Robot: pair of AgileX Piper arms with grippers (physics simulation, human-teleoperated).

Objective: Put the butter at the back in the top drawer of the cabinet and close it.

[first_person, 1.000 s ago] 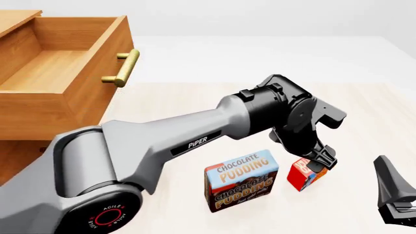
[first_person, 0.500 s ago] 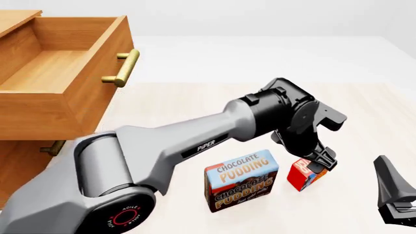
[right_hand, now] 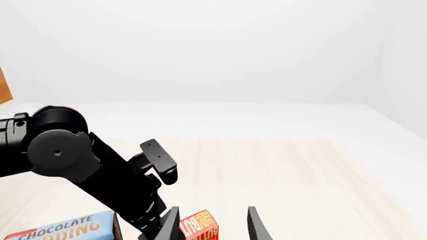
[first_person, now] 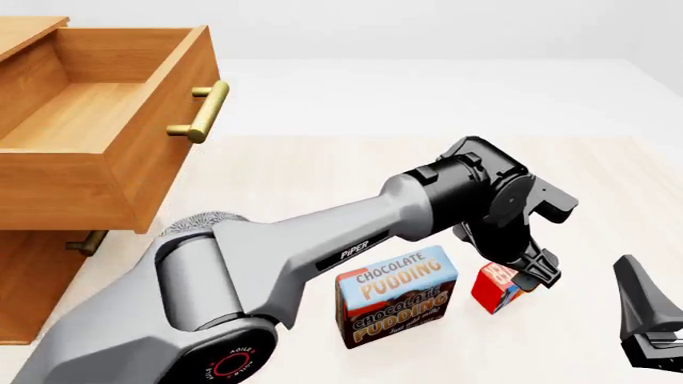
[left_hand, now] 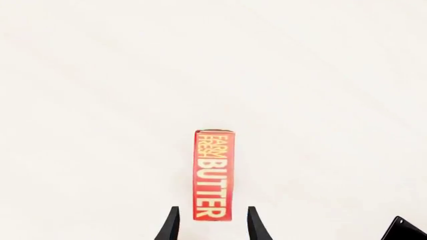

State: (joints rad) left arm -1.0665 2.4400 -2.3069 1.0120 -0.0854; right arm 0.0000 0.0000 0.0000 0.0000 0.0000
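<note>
Pale wood-grain surface (first_person: 320, 172) under a white backdrop, with cabinet (first_person: 27, 280) at far left of front view. Top drawer (first_person: 101, 120) pulled wide out, hollow showing, brass handle (first_person: 203, 112) on its front; a lower handle (first_person: 83, 242) peeking out beneath. Left arm stretched across from lower left, reaching over and past a pudding box (first_person: 397, 296) standing upright near the front edge. Butter (first_person: 498, 286) just right of that box, standing on the surface, red with orange lettering and a blue patch. Left pincer (first_person: 530, 272) angled down at the butter's top, fingers apart and straddling it; contact not clear from the front. From the left wrist, butter (left_hand: 213, 175) seen edge-on between two dark fingertips (left_hand: 171, 225), a sliver of bare surface showing on each side, so spread and not clamped. Right pincer (first_person: 651, 324) low at the right edge of front view, well apart from the butter, only partly in frame. From the right wrist, its fingertips (right_hand: 255, 225) parted with nothing between, looking toward the left pincer (right_hand: 157, 220), the butter (right_hand: 200, 226) and the pudding box (right_hand: 63, 230).
</note>
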